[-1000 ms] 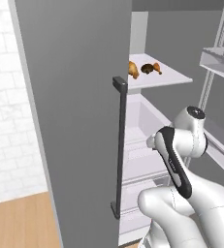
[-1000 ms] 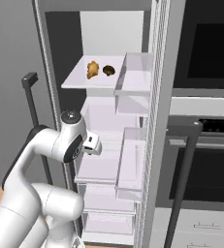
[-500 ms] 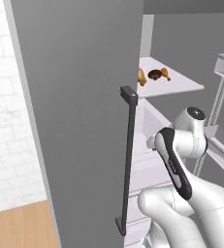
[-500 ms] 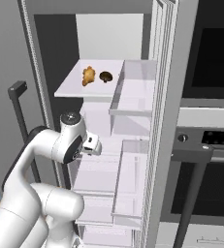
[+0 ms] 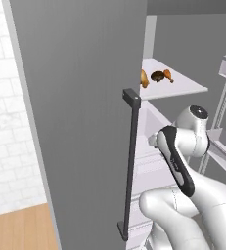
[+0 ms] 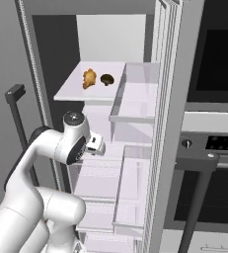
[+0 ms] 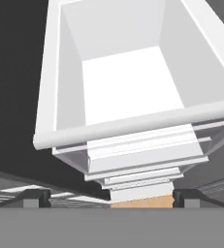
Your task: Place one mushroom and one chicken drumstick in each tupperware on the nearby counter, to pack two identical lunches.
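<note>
- On the upper fridge shelf (image 6: 71, 94), a chicken drumstick (image 6: 89, 78) and a mushroom (image 6: 107, 78) were seen side by side, awaiting packing.
- The hand (image 7: 111, 193) was held spread apart and empty, pointed down over the door bins (image 7: 133, 82), just above them.

Chicken drumstick (image 5: 144, 78) half behind fridge door (image 5: 85, 107)

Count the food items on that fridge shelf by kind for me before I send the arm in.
Chicken drumstick: 1 in the right base view; the left base view shows two orange-brown bits beside the mushroom, so maybe 2
Mushroom: 1
Total: 2 clearly seen, possibly 3
All sit on the white upper shelf.
</note>
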Available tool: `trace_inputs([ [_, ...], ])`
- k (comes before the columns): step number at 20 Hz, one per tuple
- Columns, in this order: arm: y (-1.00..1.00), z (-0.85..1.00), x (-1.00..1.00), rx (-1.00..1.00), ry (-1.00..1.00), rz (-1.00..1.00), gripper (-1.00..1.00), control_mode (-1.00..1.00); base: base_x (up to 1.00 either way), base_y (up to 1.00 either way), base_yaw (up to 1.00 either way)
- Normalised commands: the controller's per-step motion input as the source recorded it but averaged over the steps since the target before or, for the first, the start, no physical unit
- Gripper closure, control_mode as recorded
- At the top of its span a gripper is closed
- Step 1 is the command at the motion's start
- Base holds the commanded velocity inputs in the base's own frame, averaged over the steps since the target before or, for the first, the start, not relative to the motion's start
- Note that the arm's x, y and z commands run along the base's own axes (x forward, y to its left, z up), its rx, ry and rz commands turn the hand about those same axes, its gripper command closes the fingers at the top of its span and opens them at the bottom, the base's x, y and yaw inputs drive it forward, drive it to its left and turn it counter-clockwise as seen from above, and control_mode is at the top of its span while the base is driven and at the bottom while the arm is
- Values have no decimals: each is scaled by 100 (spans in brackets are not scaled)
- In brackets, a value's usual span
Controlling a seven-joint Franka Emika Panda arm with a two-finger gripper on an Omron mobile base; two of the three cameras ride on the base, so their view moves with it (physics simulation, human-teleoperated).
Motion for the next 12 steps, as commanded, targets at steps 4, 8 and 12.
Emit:
trace_inputs([
  [4,-10,75,39,-1,-17,0,-100,-100,0,0,0],
  [8,-3,28,19,0,-21,0,-100,-100,0,0,0],
  [12,-1,1,28,0,-16,0,-100,-100,0,0,0],
])
